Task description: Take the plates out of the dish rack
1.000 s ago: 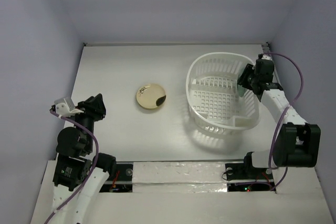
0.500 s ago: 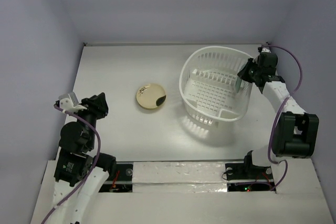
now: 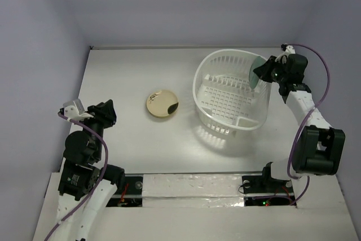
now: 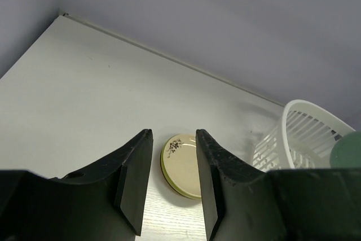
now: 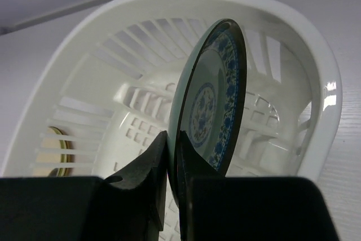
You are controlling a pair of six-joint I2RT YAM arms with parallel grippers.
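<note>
The white dish rack (image 3: 225, 118) stands at the right of the table. My right gripper (image 3: 266, 71) is shut on the teal plate (image 3: 257, 72) and holds it on edge just above the rack's far right rim. In the right wrist view the plate (image 5: 217, 91) stands upright, pinched by its lower rim between my fingers (image 5: 174, 136), with the rack (image 5: 316, 55) behind it. A stack of plates with a cream one on top (image 3: 162, 104) lies left of the rack. My left gripper (image 3: 105, 113) is open and empty, well left of the stack.
In the left wrist view the stack (image 4: 181, 165) shows a green edge under the cream plate, framed by my open left gripper (image 4: 172, 134), with the rack (image 4: 302, 134) to its right. Walls close the table at the back and both sides.
My right gripper has lifted the teal plate from inside the rack up to its far right rim. The rack shifted a little to the left. The left arm has barely moved.
</note>
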